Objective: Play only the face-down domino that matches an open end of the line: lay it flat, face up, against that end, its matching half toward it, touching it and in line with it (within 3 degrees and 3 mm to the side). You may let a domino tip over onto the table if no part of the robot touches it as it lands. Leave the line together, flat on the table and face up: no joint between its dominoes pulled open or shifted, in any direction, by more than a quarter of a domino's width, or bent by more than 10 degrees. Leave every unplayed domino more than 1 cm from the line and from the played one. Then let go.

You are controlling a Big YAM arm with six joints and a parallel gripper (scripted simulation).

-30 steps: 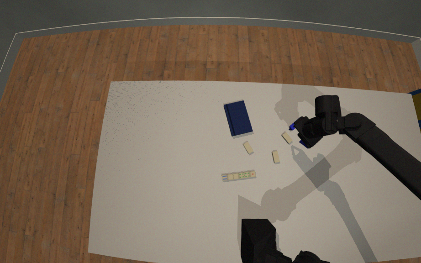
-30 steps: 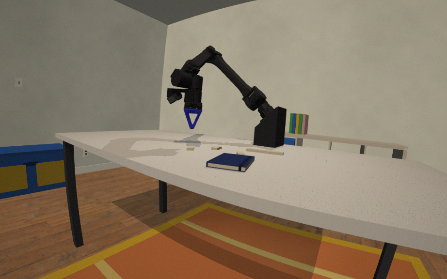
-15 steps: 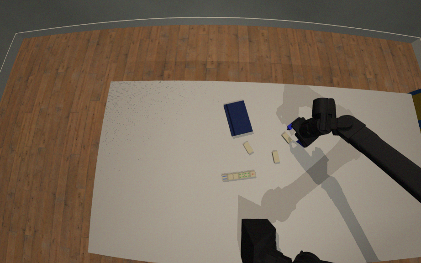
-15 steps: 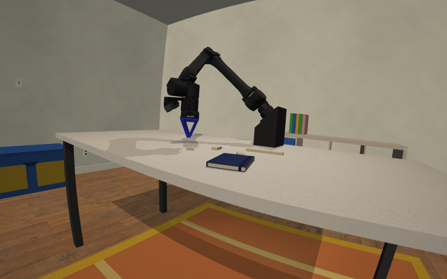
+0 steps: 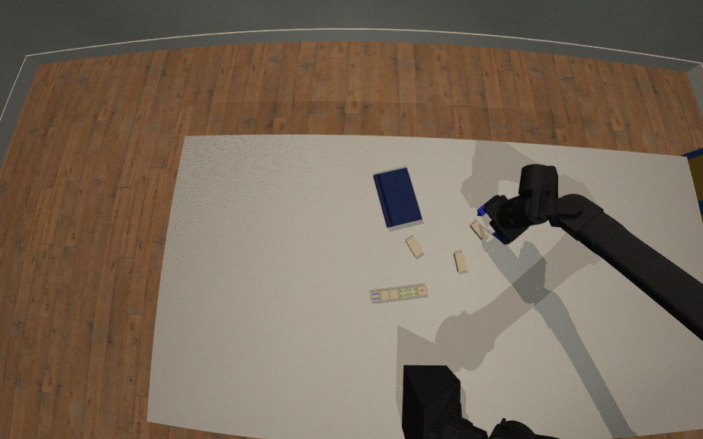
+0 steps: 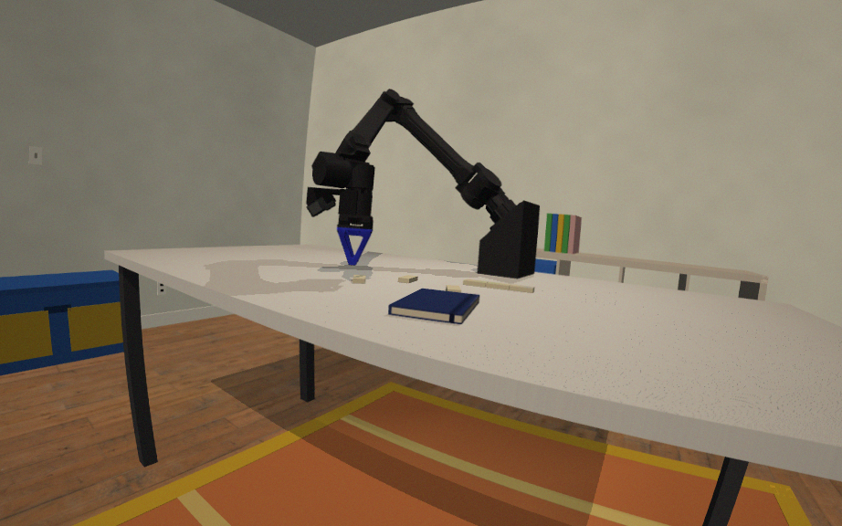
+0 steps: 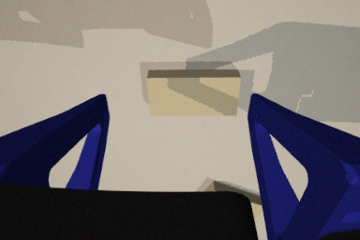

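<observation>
Gripper (image 5: 488,223) open, empty, poised low over rightmost face-down domino (image 5: 476,229) on white counter (image 5: 288,327), two more face-down dominoes (image 5: 414,246) (image 5: 460,261) lying between blue notebook (image 5: 397,197) and face-up line (image 5: 398,293).

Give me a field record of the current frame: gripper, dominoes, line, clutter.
gripper: open, holding nothing, low over the table
nearest domino: face-down, beside the fingertips
other face-down dominoes: one below the notebook, one right of it
line: flat, face up, apart from all three
clutter: blue notebook
</observation>
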